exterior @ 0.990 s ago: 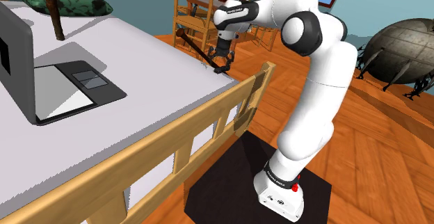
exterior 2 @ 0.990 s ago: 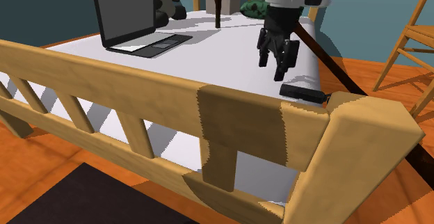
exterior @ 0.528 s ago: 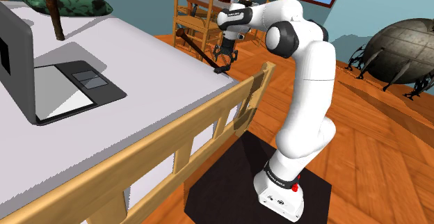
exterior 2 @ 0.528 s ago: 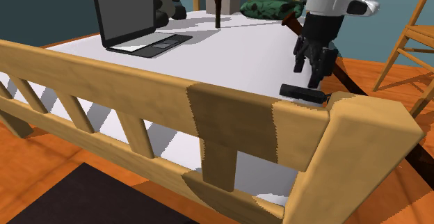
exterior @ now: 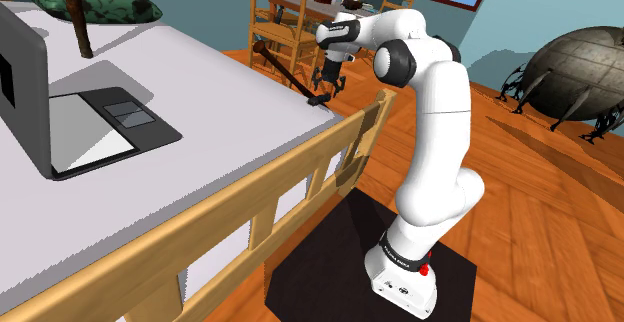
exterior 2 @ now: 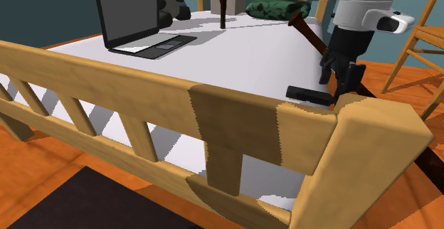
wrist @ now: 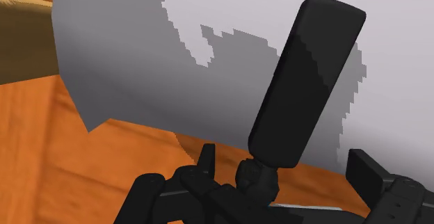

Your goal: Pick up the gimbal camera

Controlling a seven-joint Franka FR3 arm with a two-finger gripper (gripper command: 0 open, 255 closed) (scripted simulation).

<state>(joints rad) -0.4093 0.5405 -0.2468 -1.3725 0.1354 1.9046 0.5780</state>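
My end effector (exterior 2: 340, 84) hangs just above the mattress corner beside the footboard's corner post (exterior 2: 370, 131), its fingers spread apart and gripping nothing. The gimbal camera (exterior 2: 309, 94), a slim black stick, lies flat on the white mattress (exterior 2: 235, 57) right next to that post. In the wrist view its lower end sits between my fingers. Neither finger appears to touch it, so I don't count it as held.

As I judge it, the approach is about done, since I am lined up over the camera. What is left is a last bit of descent, closing on the body, and the lift. The body is narrow and lies near the mattress edge, so a clumsy close might nudge it off.

The surface is a bed with a pale wooden frame. Well away from the post, an open laptop (exterior 2: 135, 21) sits on the mattress, with a dark green pillow (exterior: 100, 5) farther off. Beyond the post, wooden chairs (exterior: 285, 20) stand on an orange plank floor (exterior: 540, 220), with teal walls behind.
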